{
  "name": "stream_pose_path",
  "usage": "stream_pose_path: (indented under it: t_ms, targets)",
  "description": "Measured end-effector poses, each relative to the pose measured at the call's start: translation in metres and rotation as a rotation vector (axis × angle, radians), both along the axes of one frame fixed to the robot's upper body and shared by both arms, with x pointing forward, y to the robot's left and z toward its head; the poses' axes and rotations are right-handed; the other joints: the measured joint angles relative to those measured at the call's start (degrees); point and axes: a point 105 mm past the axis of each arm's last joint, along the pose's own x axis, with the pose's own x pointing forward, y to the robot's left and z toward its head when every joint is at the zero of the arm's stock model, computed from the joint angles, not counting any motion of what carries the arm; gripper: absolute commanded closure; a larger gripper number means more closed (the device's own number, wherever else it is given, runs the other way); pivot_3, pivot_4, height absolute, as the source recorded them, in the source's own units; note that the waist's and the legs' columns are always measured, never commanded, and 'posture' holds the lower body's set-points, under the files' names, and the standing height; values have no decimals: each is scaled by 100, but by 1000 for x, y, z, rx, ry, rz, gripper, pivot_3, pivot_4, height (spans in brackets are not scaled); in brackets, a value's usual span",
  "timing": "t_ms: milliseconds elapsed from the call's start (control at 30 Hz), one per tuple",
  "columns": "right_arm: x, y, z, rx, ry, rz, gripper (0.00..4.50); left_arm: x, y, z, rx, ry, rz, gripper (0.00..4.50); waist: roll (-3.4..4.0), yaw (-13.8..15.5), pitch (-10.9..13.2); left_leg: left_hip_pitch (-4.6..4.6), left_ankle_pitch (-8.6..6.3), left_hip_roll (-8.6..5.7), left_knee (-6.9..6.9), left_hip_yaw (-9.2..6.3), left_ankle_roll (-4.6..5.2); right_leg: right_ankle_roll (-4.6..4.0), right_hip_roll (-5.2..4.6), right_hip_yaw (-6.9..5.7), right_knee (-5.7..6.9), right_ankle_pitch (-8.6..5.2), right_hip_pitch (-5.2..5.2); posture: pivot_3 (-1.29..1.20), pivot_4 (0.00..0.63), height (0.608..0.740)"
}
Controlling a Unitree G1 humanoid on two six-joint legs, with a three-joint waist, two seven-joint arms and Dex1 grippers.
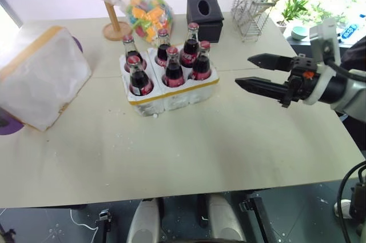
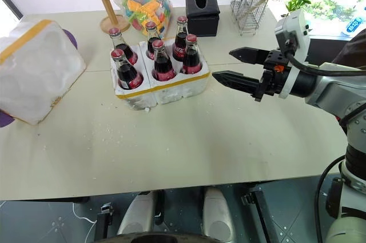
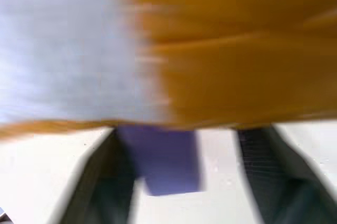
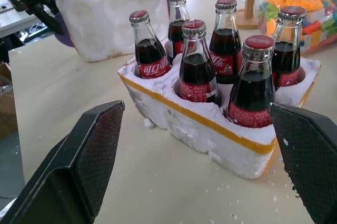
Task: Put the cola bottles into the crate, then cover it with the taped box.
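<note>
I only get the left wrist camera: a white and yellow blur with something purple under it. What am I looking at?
Observer: That is the big white foam box with yellow tape, lying at the left end of the table.
Operator: Are the bottles packed yet?
Observer: Yes, all six cola bottles stand in the holes of the low foam crate.
Operator: And the other arm?
Observer: The right gripper hovers open beside the crate, holding nothing.
</note>
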Motion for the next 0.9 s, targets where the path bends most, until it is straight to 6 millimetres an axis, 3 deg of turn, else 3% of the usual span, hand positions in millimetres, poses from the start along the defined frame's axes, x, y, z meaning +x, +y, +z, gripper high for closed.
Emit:
stream_pose_path:
  t_ms: [67, 333, 467, 600, 700, 800, 900]
  targets:
    - [0, 0, 0, 0, 0, -2, 0, 0, 0, 0, 0, 1, 1, 4260, 0, 0, 0, 0, 0, 0, 1, 0, 0, 0, 0, 1, 2, 0, 0, 0, 150, 740]
    - [1, 0, -1, 2, -3, -5, 0, 2, 3, -4, 7, -37, 4, 4314, -2, 11, -1, 14, 0, 0, 4, 9, 0, 0, 0, 12, 15, 0, 3, 0, 150, 740]
    - [-3, -6, -14, -27, 44, -3, 0, 20, 3, -2, 91, -165, -30, 4314, -8, 74, -5, 13, 0, 0, 14, 9, 0, 0, -1, 15, 24, 0, 3, 0, 150, 740]
    - [-4, -13, -27, -87, 33, -42, 0, 55, 3, 31, 301, -492, -56, 4314, -33, 133, -18, 13, 0, 1, 25, 12, 0, 5, 0, 19, 31, 3, 3, 0, 150, 740]
    - [-5, -15, -30, -86, 39, -49, 0, 74, -14, 69, 404, -737, -127, 4314, -36, 152, -19, 12, 0, 0, 33, 14, 0, 9, -2, 22, 31, 5, 9, 0, 150, 740]
    - [-6, -16, -31, -86, 29, -58, 0, 89, -50, 112, 526, -970, -272, 4314, -37, 150, -20, 13, 0, 0, 41, 17, 0, 12, -2, 23, 29, 7, 18, 0, 150, 740]
    - [-6, -17, -35, -82, 38, -69, 0, 96, -103, 137, 594, -1125, -460, 4314, -36, 137, -20, 17, 0, 0, 44, 21, 0, 15, -2, 33, 29, 9, 22, 0, 150, 740]
